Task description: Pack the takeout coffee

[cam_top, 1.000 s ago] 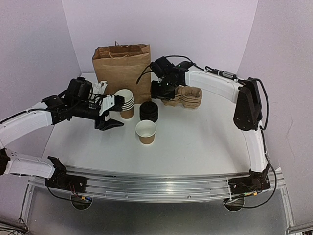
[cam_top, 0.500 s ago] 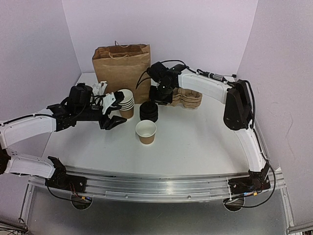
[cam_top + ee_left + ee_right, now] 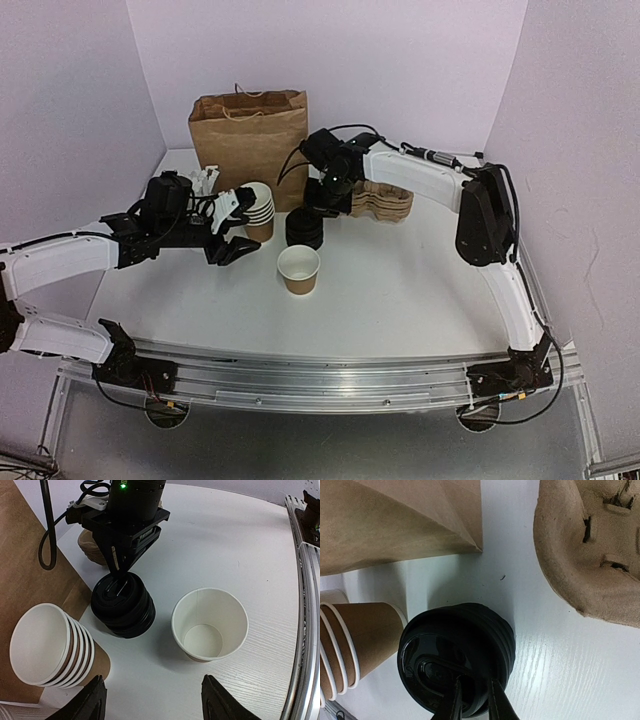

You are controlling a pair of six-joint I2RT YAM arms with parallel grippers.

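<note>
Right gripper (image 3: 472,687), fingers nearly pressed together on the top lid (image 3: 432,662) of the lid stack (image 3: 127,617), hold unconfirmed, risks slipping off or lifting nested lids; left gripper (image 3: 155,707) hangs spread near the open paper cup (image 3: 298,268), which stands just beside the stack.

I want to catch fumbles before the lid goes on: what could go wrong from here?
The right gripper pinches only a small spot on the top lid of the stack of lids; it may slip or lift several. The stack of cups stands close beside; a sideways tug could knock it.
</note>
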